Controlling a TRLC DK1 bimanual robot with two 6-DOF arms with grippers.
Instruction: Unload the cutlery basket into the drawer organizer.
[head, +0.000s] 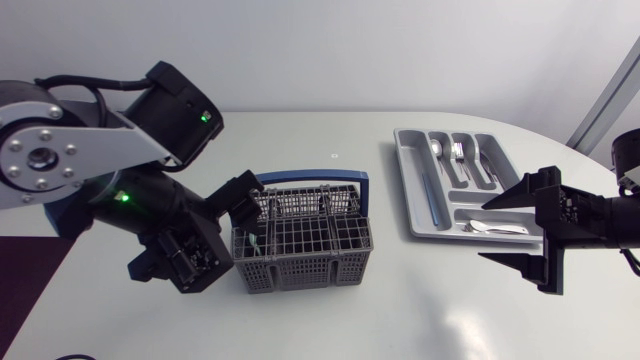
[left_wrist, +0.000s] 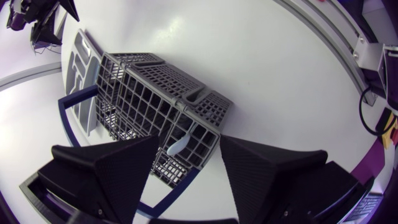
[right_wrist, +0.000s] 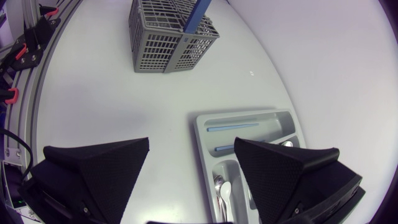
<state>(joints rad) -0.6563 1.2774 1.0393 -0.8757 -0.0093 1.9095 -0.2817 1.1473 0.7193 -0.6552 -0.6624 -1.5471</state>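
The grey cutlery basket (head: 305, 240) with a blue handle stands mid-table. My left gripper (head: 238, 225) hangs open over its left end. Under that gripper (left_wrist: 186, 180), a white utensil (left_wrist: 177, 145) stands in an end compartment of the basket (left_wrist: 149, 93), untouched by either finger. The grey drawer organizer (head: 412, 190) lies at the right, with silver cutlery (head: 448, 152) in its long slots and a silver piece (head: 492, 228) in the front cross slot. My right gripper (head: 482, 231) is open over the organizer's front edge. In its wrist view the gripper (right_wrist: 193, 180) holds nothing above the organizer (right_wrist: 205, 118).
Bare white tabletop lies between basket (right_wrist: 171, 31) and organizer and in front of both. The table's rounded edge curves past the organizer's far right. A thin blue-grey piece (head: 427, 188) lies in the organizer's left slot.
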